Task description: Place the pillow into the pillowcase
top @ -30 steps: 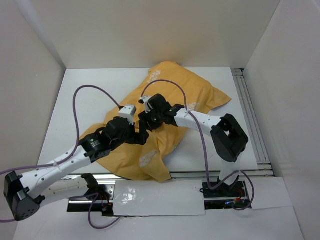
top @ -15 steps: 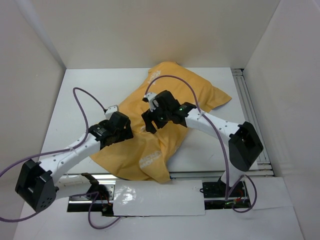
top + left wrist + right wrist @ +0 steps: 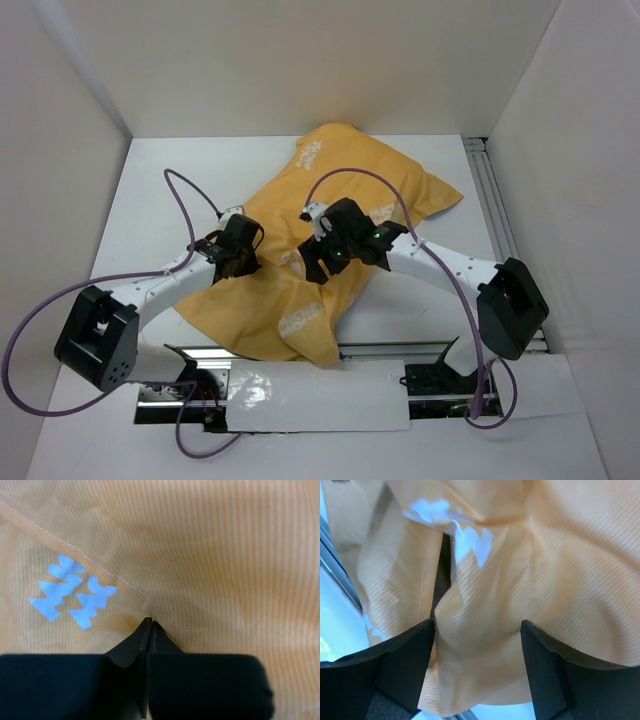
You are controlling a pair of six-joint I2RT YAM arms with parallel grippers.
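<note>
Left gripper [image 3: 149, 624] pinched shut on pillowcase [image 3: 225, 555] seam at its tips. Right gripper [image 3: 477, 645] wide open, straddling plump fold. Cloth thin, limp, probably slippery; best grabbed at hem. Pillow unseen, likely inside.

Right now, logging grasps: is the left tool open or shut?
Shut: left tool, black fingers pressed together, tips against the mustard-orange cloth pillowcase.

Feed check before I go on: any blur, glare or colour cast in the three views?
Top external: evenly lit and sharp, only soft shadows, some glare on the glossy strip at the near edge. Left wrist: pillowcase weave crisp, white logo tinted blue, left fingers pure black. Right wrist: the cloth's folds soft-focused, table blown out bluish, right fingers featureless.
</note>
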